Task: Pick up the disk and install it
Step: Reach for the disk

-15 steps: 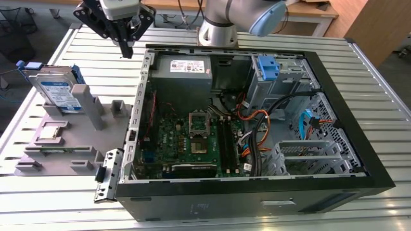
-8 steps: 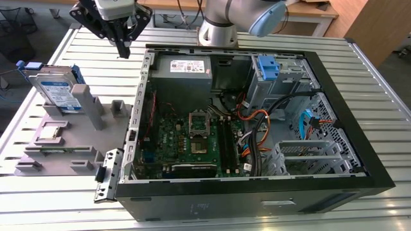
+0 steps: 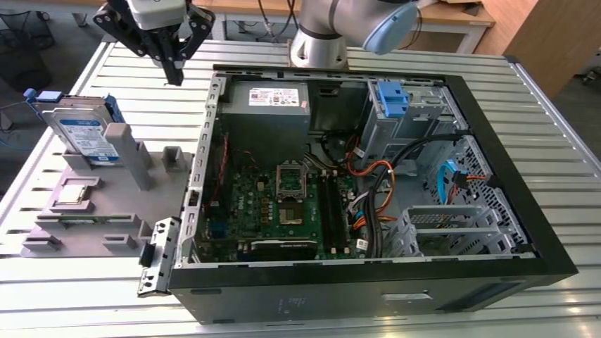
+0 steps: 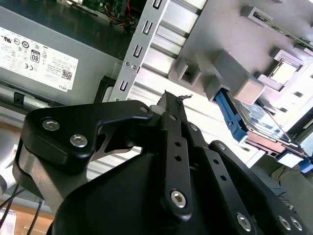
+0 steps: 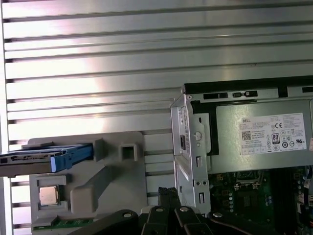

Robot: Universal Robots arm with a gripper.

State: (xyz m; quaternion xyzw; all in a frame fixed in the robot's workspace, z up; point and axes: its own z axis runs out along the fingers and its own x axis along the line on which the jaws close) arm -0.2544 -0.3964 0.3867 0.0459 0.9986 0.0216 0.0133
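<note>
We see the gripper, closed, over the slatted table; the disk stands in a grey holder nearby.

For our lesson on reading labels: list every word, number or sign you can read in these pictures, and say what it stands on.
White power supply label: printed text and symbols, too small to quote reliably.
White-and-blue label on the disk: too blurred to read.
Faint marking on the front of the computer case: too small to read.
Nothing can be quoted with confidence.
</note>
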